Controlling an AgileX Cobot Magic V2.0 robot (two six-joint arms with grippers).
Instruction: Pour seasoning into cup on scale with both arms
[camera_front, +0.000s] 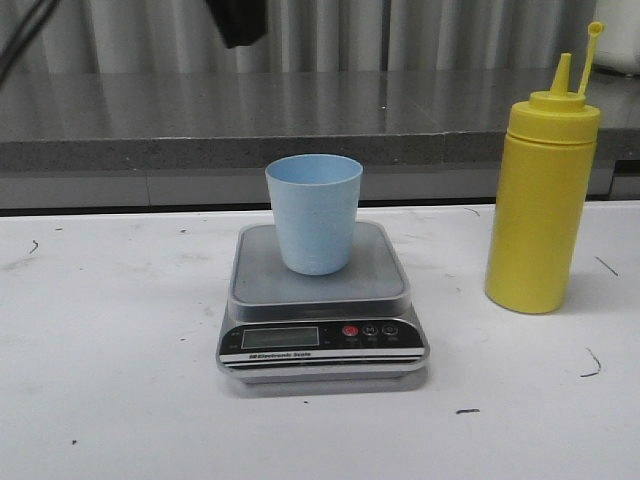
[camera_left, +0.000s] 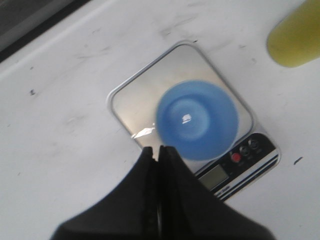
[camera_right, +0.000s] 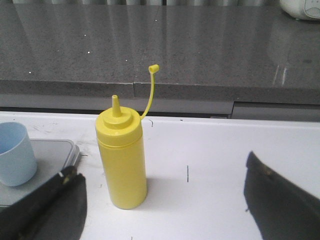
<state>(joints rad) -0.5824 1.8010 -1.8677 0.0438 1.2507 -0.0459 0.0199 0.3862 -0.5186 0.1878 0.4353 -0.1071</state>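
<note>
The pale blue cup (camera_front: 314, 213) stands upright on the platform of the silver scale (camera_front: 322, 305) at the table's middle. The yellow seasoning bottle (camera_front: 541, 200) stands upright to the right of the scale, cap off and hanging on its tether. My left gripper (camera_left: 156, 150) is shut and empty, high above the scale, and looks down into the cup (camera_left: 196, 119). My right gripper (camera_right: 162, 172) is open and empty, high over the table. The bottle (camera_right: 121, 155) stands ahead of it, nearer one finger, untouched. The cup (camera_right: 15, 153) also shows in the right wrist view.
A grey counter ledge (camera_front: 300, 120) runs along the back of the white table (camera_front: 110, 340). Part of a black arm (camera_front: 238, 20) hangs at the top of the front view. Small dark marks dot the tabletop.
</note>
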